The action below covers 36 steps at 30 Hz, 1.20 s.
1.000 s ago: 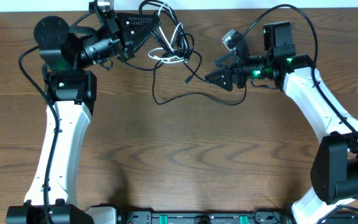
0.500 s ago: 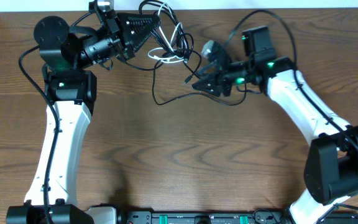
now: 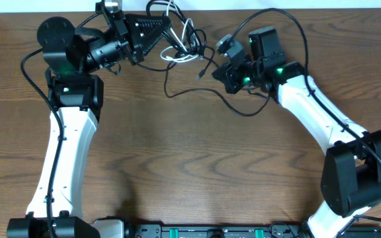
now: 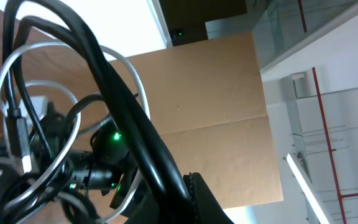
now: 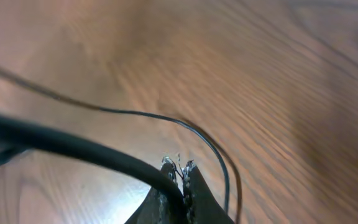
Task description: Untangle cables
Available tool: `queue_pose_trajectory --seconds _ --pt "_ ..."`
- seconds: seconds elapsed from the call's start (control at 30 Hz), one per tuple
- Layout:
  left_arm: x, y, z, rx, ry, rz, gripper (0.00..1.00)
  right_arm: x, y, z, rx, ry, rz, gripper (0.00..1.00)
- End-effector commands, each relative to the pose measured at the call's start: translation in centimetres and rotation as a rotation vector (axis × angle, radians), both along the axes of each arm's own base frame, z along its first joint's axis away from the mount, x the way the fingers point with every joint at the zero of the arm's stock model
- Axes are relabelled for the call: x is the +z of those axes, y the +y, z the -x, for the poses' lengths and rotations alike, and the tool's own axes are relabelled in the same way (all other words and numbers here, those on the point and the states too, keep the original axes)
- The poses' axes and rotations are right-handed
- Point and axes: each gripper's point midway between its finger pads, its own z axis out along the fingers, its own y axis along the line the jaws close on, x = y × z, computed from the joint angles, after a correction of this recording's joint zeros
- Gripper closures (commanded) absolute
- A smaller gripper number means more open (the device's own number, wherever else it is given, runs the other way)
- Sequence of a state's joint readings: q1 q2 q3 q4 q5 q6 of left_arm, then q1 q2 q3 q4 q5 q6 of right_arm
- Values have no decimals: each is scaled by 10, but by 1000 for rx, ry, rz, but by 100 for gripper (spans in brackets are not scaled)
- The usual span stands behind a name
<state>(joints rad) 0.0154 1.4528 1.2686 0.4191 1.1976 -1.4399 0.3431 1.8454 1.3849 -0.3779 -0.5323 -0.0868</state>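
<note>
We're at the far edge of the table (image 3: 177,165), and the cables (image 3: 184,46) sit there in one knotted clump, partly lifted off the wood. The left gripper (image 3: 166,28) has its jaws pressed onto that clump from the left. Its wrist view shows black loops and a white cord (image 3: 174,58) crowding right up against the fingers.

On the other side, the right gripper (image 3: 211,71) has come in just beside the clump with its jaws pressed together. Its wrist view shows a black cord (image 5: 73,146) running straight into the fingertips, so we judge it pinched there. A thinner strand lies on the wood beyond. A long slack loop (image 3: 204,101) trails out of the clump and across the table toward us, but we can't tell whether it belongs to the pinched cord.

So the step in hand, as we read it, is drawing one strand out of the tangle. To do it well, we'd anchor the clump with the left and pull with the right, slowly, out to its own side and low over the wood. We'd watch whether the loops loosen or cinch. If the knot tightens, we'd ease off and feed the loose end back through rather than haul harder. The thick arm wires hang close, so we'd keep clear of them.

As for writing, there's nothing we can read. We see only green lights on the arms and a plain brown board (image 4: 216,112) in the left wrist view.
</note>
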Motion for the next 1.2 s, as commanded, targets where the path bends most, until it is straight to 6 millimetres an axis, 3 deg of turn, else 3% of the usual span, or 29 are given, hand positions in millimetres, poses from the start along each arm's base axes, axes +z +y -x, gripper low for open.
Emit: queue_pose_trajectory --seconds 0.0,0.13,0.33,0.5,0.63,0.83,0.93,1.0,1.1,1.17 --pt "13 0 6 3 -52 -3 92 -45 -45 -19 -258 155 46 99" --pt "13 0 6 3 -51 -3 93 -78 -75 -28 -388 279 18 99" --pt "13 0 6 3 -52 -3 93 -120 -113 -31 -449 460 -94 99" --pt "13 0 5 5 -60 -7 93 -127 -125 -30 -429 509 -174 99" --pt "13 0 5 9 -116 -34 92 -97 -108 -29 -260 416 -266 99" --pt "11 -3 13 -31 -246 -100 93 -55 -105 -30 -212 320 -287 98" --pt "4 -8 24 -97 -355 -159 93 -16 -98 -24 -139 245 -332 51" --pt "-2 -11 32 -145 -416 -188 92 10 -96 -19 -114 199 -354 32" --pt "-8 -12 36 -175 -424 -200 93 37 -94 -13 -97 151 -362 22" --pt "-10 -12 35 -176 -410 -201 92 52 -90 -7 -82 125 -364 20"
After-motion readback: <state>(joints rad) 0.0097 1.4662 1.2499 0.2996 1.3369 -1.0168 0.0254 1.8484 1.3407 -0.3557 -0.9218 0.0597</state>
